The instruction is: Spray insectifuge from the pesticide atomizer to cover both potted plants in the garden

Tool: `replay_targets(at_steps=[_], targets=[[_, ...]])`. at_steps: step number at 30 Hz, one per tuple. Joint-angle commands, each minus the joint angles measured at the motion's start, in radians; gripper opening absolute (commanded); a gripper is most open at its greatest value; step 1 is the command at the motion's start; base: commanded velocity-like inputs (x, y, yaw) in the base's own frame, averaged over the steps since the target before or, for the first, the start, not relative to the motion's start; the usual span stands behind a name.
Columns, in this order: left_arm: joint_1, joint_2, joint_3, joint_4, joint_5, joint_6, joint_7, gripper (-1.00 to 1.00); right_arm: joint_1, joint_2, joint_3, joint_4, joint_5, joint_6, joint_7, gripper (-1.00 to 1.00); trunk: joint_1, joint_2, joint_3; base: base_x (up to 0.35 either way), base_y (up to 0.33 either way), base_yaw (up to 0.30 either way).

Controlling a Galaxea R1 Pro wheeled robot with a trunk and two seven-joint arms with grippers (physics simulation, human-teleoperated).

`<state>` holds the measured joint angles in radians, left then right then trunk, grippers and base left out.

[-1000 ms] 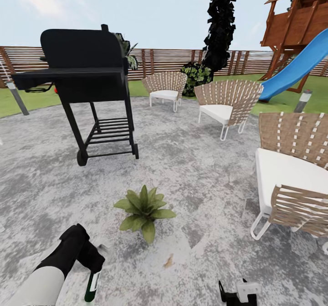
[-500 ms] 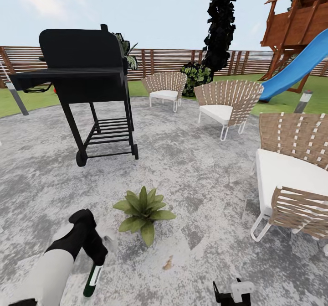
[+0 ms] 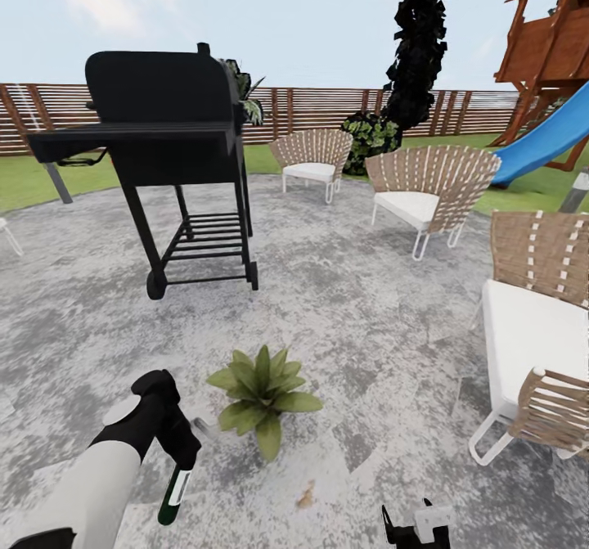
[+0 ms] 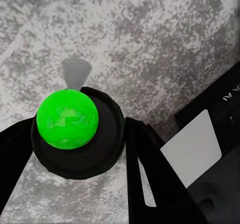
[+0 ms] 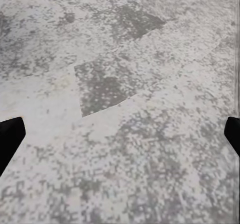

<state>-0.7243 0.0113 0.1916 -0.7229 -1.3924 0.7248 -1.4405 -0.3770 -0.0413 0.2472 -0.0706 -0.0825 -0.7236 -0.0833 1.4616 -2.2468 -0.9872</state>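
Since the earlier frames the left arm has risen and swung in toward the plant (image 3: 262,388), and the camera has turned slightly, so grill and chairs sit further right in the head view.

Ground: a round patio (image 3: 360,312) of mottled grey and white paving, flat, with angular darker patches. Lawn (image 3: 24,185) borders it at the far side, closed off by a brown slatted fence (image 3: 327,111). Sky pale blue with thin cloud.

Furniture: a black grill (image 3: 164,136) on a tubular wheeled frame with a slatted lower shelf, standing left of centre. Three chairs (image 3: 429,193) with woven tan-and-white backs, white cushions and thin white legs stand along the right. A blue slide (image 3: 548,136) under a brown wooden playhouse is at far right. A dark column-shaped tree (image 3: 419,42) rises by the fence.

The plant is a low rosette of broad pointed green leaves on the paving; its pot is hidden by the foliage.

The atomizer (image 3: 175,493) is a slim dark green bottle with a white label strip, held by the left tool (image 3: 182,456) just left of the plant. Its long axis runs near vertical, free end down toward the paving. In the left wrist view its top end shows as a bright green dome (image 4: 67,118) in a black collar, the black fingers (image 4: 150,179) pressed against its sides.

The right tool (image 3: 415,526) is low at the frame edge; in the right wrist view its black fingertips (image 5: 10,136) stand wide apart over bare paving, apparently holding nothing.
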Motion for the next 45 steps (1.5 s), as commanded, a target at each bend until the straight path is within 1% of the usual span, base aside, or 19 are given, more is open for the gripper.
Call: replay_targets(at_steps=[1, 7, 9, 10, 12, 14, 19, 22, 23, 24, 26, 29, 31, 38, 40, 41, 45], targets=[[0.001, -0.002, 0.003, -0.001, -0.008, 0.01, -0.009, -1.0, 0.0, 0.0, 0.009, 0.0, -0.008, -0.002, -0.002, 1.0, 0.0, 0.0, -0.001, 0.036, -0.265, 0.002], [0.003, -0.002, -0.001, 0.0, -0.008, 0.01, -0.009, -1.0, 0.0, 0.0, 0.01, 0.0, -0.008, -0.001, -0.002, 1.0, 0.0, 0.0, -0.001, 0.012, -0.202, 0.001], [0.004, 0.0, -0.018, 0.001, -0.007, 0.01, -0.01, -1.0, 0.0, 0.0, 0.01, 0.0, -0.008, -0.001, -0.002, 1.0, 0.0, 0.0, -0.001, 0.001, -0.038, 0.0], [0.005, 0.001, -0.041, 0.006, -0.005, 0.01, -0.01, -1.0, 0.0, 0.0, 0.01, 0.0, -0.008, -0.001, -0.002, 1.0, 0.0, 0.0, -0.001, 0.0, -0.014, 0.0], [0.007, 0.001, -0.069, 0.012, -0.004, 0.01, -0.011, -1.0, 0.0, 0.0, 0.011, 0.0, -0.008, 0.0, -0.001, 1.0, 0.0, 0.0, -0.001, 0.0, -0.006, 0.0], [0.008, 0.0, -0.078, 0.014, -0.004, 0.01, -0.011, -1.0, 0.0, 0.0, 0.01, 0.0, -0.008, 0.0, -0.001, 1.0, 0.0, 0.0, -0.001, 0.0, -0.002, 0.0], [0.004, -0.001, -0.08, 0.014, -0.003, 0.011, -0.012, -1.0, 0.0, 0.0, 0.01, 0.0, -0.008, 0.0, -0.001, 1.0, 0.0, 0.0, -0.001, 0.073, 0.0, 0.0], [-0.001, -0.006, -0.081, 0.013, -0.005, 0.011, -0.031, -1.0, 0.0, 0.0, 0.01, 0.0, -0.008, 0.0, -0.001, 1.0, 0.0, 0.0, -0.001, 0.295, 0.0, 0.0], [-0.001, -0.008, -0.081, 0.011, -0.007, 0.011, -0.046, -1.0, 0.0, 0.0, 0.01, 0.0, -0.008, 0.0, -0.001, 1.0, 0.0, 0.0, -0.001, 0.296, 0.0, 0.0], [-0.001, -0.01, -0.081, 0.007, -0.022, 0.011, -0.079, -1.0, 0.0, 0.0, 0.01, 0.0, -0.008, 0.0, -0.001, 1.0, 0.0, 0.0, -0.001, 0.231, -0.042, 0.0], [-0.001, -0.011, -0.081, 0.005, -0.052, 0.012, -0.107, -1.0, 0.0, 0.0, 0.01, 0.0, -0.008, 0.0, -0.001, 1.0, 0.0, 0.0, -0.001, 0.187, -0.106, 0.0], [-0.001, -0.012, -0.079, 0.003, -0.093, 0.012, -0.128, -1.0, 0.0, 0.0, 0.01, 0.0, -0.007, 0.0, -0.001, 1.0, 0.0, 0.0, -0.001, 0.119, -0.178, 0.0], [-0.001, -0.013, -0.079, 0.002, -0.101, 0.012, -0.13, -1.0, 0.0, 0.0, 0.01, 0.0, -0.007, 0.0, -0.001, 1.0, 0.0, 0.0, -0.001, 0.038, -0.118, 0.0], [-0.001, -0.013, -0.079, 0.001, -0.105, 0.012, -0.13, -1.0, 0.0, 0.0, 0.011, 0.0, -0.007, 0.0, -0.001, 1.0, 0.0, 0.0, -0.001, 0.006, -0.02, 0.0], [0.004, -0.025, -0.079, 0.002, -0.105, 0.012, -0.13, -1.0, 0.0, 0.0, 0.011, 0.0, -0.007, 0.0, -0.001, 1.0, 0.0, 0.0, -0.001, 0.0, -0.001, 0.0], [0.007, -0.036, -0.079, 0.004, -0.105, 0.012, -0.13, -1.0, 0.0, 0.0, 0.011, 0.0, -0.007, 0.0, -0.001, 1.0, 0.0, 0.0, -0.001, 0.0, 0.0, 0.0], [0.01, -0.048, -0.079, 0.008, -0.106, 0.012, -0.13, -1.0, 0.0, 0.0, 0.011, 0.0, -0.007, 0.0, -0.001, 1.0, 0.0, 0.0, -0.001, 0.0, 0.0, 0.0]])
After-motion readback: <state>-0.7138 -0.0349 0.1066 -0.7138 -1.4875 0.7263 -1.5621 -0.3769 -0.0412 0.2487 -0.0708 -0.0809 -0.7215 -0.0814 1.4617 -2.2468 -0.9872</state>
